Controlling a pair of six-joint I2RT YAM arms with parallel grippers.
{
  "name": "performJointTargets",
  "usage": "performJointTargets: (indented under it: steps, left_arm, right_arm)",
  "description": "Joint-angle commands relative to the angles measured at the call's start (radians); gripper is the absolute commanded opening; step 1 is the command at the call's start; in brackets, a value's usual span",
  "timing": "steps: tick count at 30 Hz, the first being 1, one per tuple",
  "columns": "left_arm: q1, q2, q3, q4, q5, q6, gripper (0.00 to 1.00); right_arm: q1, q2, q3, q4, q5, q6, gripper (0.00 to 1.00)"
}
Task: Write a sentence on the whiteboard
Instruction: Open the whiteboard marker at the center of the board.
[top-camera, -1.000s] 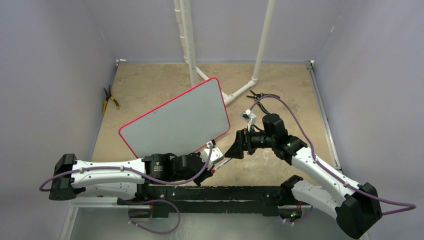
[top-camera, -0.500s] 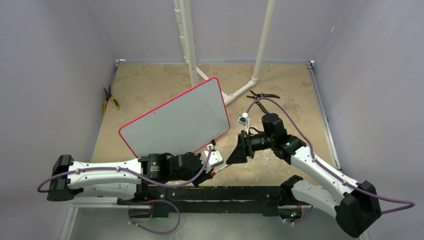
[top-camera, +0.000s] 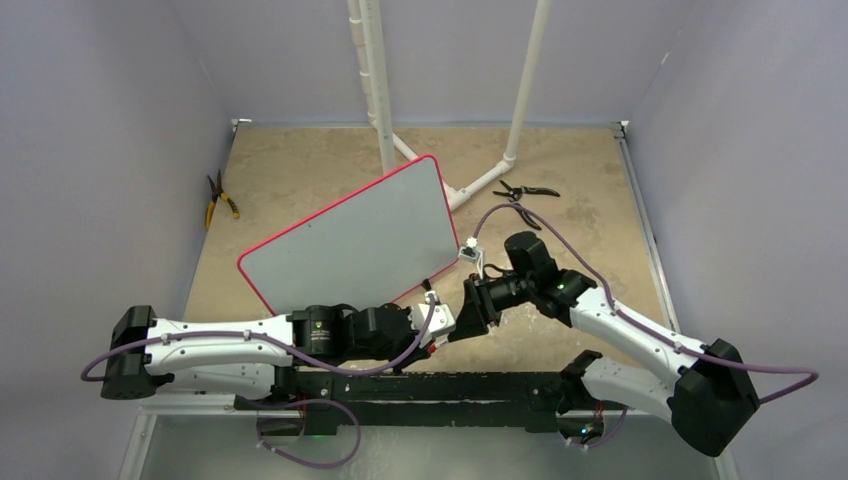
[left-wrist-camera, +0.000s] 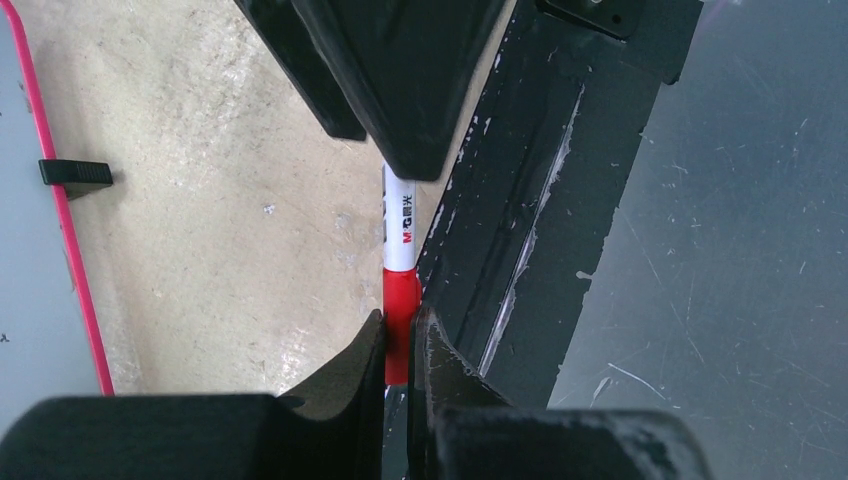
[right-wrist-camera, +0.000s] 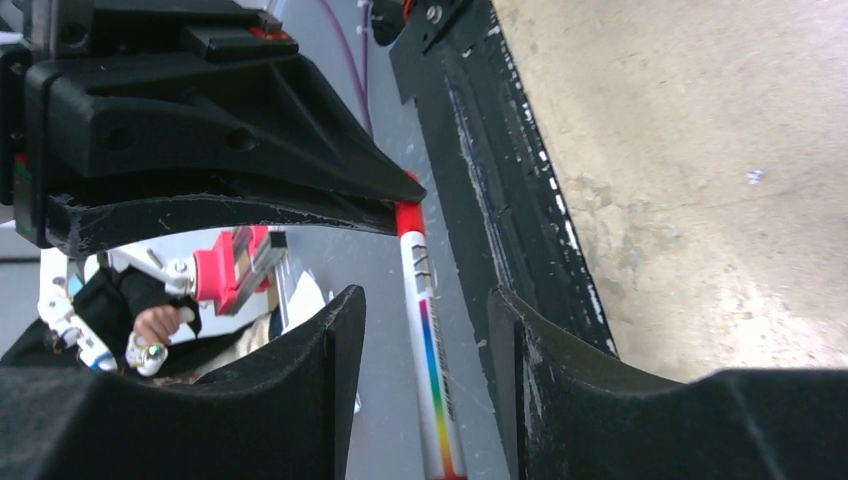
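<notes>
- Whiteboard with a thin red rim lies on the tan table, left of centre and turned at an angle; its near right corner is close to the two claws.
- White pipe frame stands at the far side of the table, just behind the board's far corner.
- Left arm stretches rightward along the black base rail; right arm reaches leftward to meet it.
- Left claw is clamped on the red end of a marker, which is held up in the air, pointing toward the right claw.
- Right claw is parted, one finger on each side of the marker's white barrel with a gap on both sides, facing the left claw tip to tip.
- Yellow pliers lie by the left wall; black pliers lie right of the pipe frame's foot.
</notes>
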Motion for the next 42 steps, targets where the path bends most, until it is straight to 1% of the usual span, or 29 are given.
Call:
performJointTargets:
  steps: [1, 5, 7, 9, 13, 14, 16, 18, 19, 21, 24, 25, 26, 27, 29, 30, 33, 36, 42]
  left_arm:
    - [-0.005, 0.013, 0.051, 0.017, 0.009, 0.018, 0.00]
    - [-0.005, 0.018, 0.050, 0.023, 0.017, 0.017, 0.00]
    - [-0.005, 0.018, 0.050, 0.022, 0.017, 0.016, 0.00]
    - [-0.005, 0.015, 0.049, 0.022, 0.020, 0.016, 0.00]
    - [-0.005, 0.015, 0.044, 0.029, 0.033, 0.013, 0.00]
    - [-0.005, 0.017, 0.042, 0.030, 0.035, 0.009, 0.02]
    - [-0.005, 0.019, 0.039, 0.036, 0.036, 0.004, 0.24]
    - [-0.005, 0.022, 0.034, 0.045, 0.034, 0.000, 0.39]
    - [-0.005, 0.024, 0.031, 0.050, 0.035, -0.002, 0.44]
    - [-0.005, 0.032, 0.027, 0.058, 0.039, -0.004, 0.51]
    - [-0.005, 0.050, 0.025, 0.069, 0.046, -0.002, 0.52]
    - [-0.005, 0.056, 0.025, 0.076, 0.051, -0.003, 0.51]
    - [-0.005, 0.061, 0.024, 0.084, 0.058, -0.001, 0.47]
    - [-0.005, 0.065, 0.022, 0.091, 0.065, 0.000, 0.36]
    - [-0.005, 0.072, 0.020, 0.092, 0.073, 0.005, 0.08]
    - [-0.005, 0.075, 0.021, 0.084, 0.072, 0.007, 0.00]
    - [-0.005, 0.072, 0.012, 0.069, 0.062, 0.008, 0.00]
    - [-0.005, 0.058, 0.003, 0.072, 0.049, 0.019, 0.00]
    - [-0.005, 0.073, 0.023, 0.044, 0.016, 0.104, 0.00]
  right_arm:
    - [0.063, 0.009, 0.047, 0.040, 0.008, -0.002, 0.49]
    - [0.079, 0.013, 0.043, 0.061, 0.015, 0.009, 0.43]
    - [0.079, 0.016, 0.041, 0.062, 0.017, 0.009, 0.37]
    - [0.080, 0.017, 0.039, 0.063, 0.017, 0.008, 0.28]
    - [0.080, 0.017, 0.040, 0.065, 0.018, 0.002, 0.00]
    - [0.080, 0.015, 0.040, 0.064, 0.017, 0.001, 0.00]
    - [0.080, 0.013, 0.043, 0.059, 0.012, -0.007, 0.00]
    - [0.080, 0.011, 0.043, 0.057, 0.002, -0.011, 0.00]
    - [0.080, 0.009, 0.043, 0.058, -0.003, -0.011, 0.00]
    - [0.080, 0.002, 0.048, 0.057, -0.015, -0.011, 0.00]
    - [0.080, -0.011, 0.061, 0.054, -0.029, -0.011, 0.00]
    - [0.080, -0.015, 0.064, 0.051, -0.032, -0.011, 0.00]
    - [0.080, -0.019, 0.067, 0.050, -0.038, -0.012, 0.00]
    - [0.080, -0.022, 0.070, 0.046, -0.041, -0.013, 0.00]
    - [0.080, -0.029, 0.085, 0.022, -0.035, -0.031, 0.00]
    - [0.080, -0.032, 0.101, -0.006, -0.023, -0.049, 0.00]
    - [0.079, -0.056, 0.142, -0.046, -0.026, -0.043, 0.00]
    - [0.078, -0.077, 0.209, -0.119, 0.046, -0.037, 0.00]
    - [0.047, -0.087, 0.367, -0.323, 0.161, -0.117, 0.00]
